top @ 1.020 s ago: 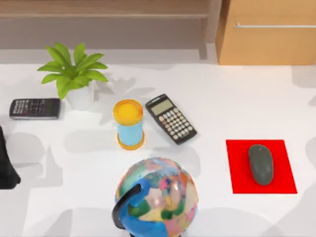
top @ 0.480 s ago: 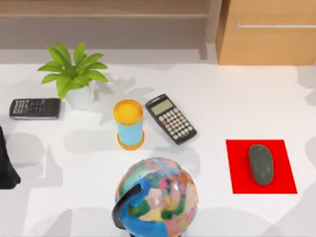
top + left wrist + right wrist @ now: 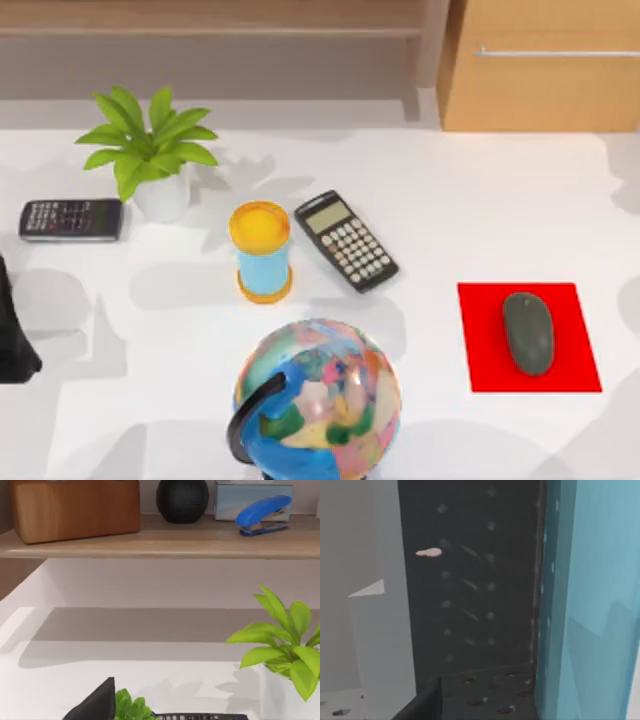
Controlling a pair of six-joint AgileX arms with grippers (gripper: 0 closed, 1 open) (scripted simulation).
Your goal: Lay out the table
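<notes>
Plain white flat surface: spans the top view, bearing all items.
Grey computer mouse: centred on small red rectangular mat, right side; judged its proper station.
Two dark calculators, one far left, one central and angled.
Blue cylinder with orange lid: upright, beside the central calculator.
Potted green plant; multicoloured globe, near edge.
Left arm: parked at left edge; end effector state cannot be told.

Two calculators: one dark at the left, one angled near centre. One potted plant. One yellow-and-blue cylinder. One globe. One red mat, one grey mouse. One cabinet.
</notes>
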